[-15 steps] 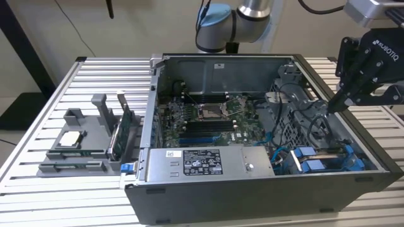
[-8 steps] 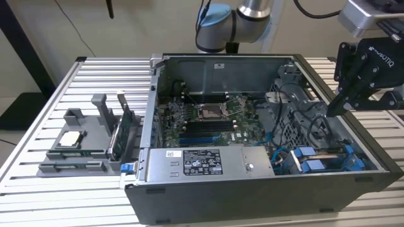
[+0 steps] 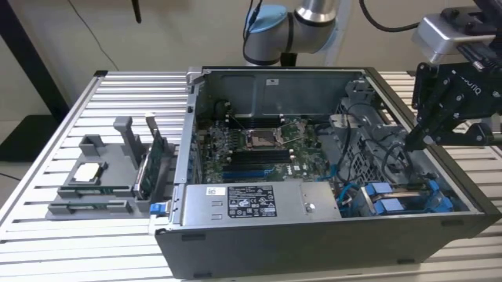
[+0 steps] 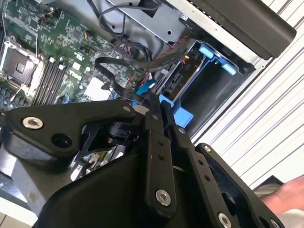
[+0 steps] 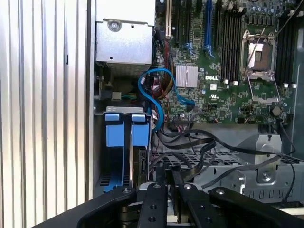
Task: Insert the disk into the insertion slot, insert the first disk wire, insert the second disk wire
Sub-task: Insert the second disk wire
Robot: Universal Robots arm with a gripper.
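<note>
Two blue carriers, only one holding a disk, sit side by side in the drive cage [image 5: 97,156], the end effector [image 5: 167,178] pinched narrow above them.

Pincer [image 4: 156,105] (fingers pressed together) points downward.

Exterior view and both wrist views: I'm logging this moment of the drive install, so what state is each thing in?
Computer case: side panel off, interior exposed.
Disk: seated in the drive cage, blue carrier ends showing.
Insertion slot: occupied by blue-framed carriers.
Gripper: jaws shut, tips beside the blue carrier.
Blue cable: looped, one end plugged into the motherboard.
Processor socket: empty, no cooler fitted.
Green circuit cards: upright in the grey holder outside the case.
</note>
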